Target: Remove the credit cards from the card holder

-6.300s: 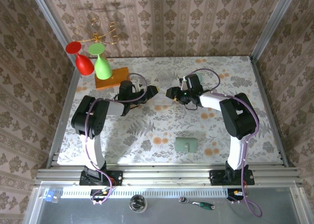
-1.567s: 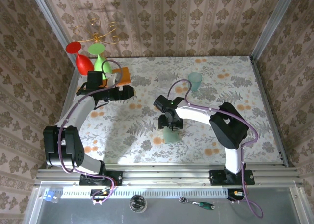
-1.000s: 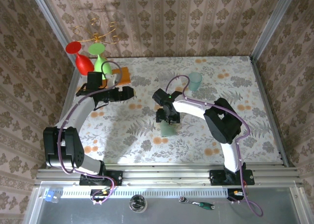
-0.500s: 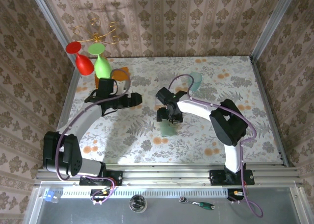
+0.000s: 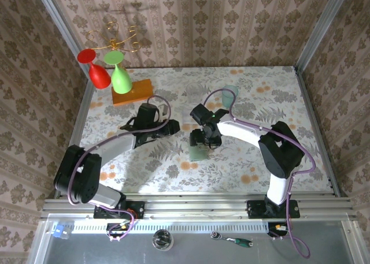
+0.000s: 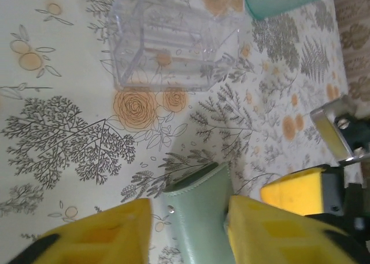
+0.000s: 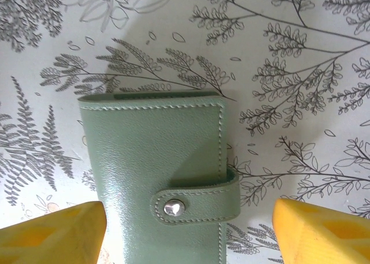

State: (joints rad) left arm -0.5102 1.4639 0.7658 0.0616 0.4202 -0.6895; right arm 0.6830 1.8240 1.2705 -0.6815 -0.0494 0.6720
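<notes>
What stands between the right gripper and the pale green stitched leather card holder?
Nothing visible. The open right gripper hangs directly above the snapped-shut card holder, its yellow fingers flanking it.

Both arms reach inward, left end effector [image 5: 173,126] closing and right end effector [image 5: 203,141] spread apart.

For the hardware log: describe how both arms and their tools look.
The left arm and right arm both have white links between bulky black joints, with purple cables looping alongside. The left tool and right tool each carry two blocky yellow fingers.
</notes>
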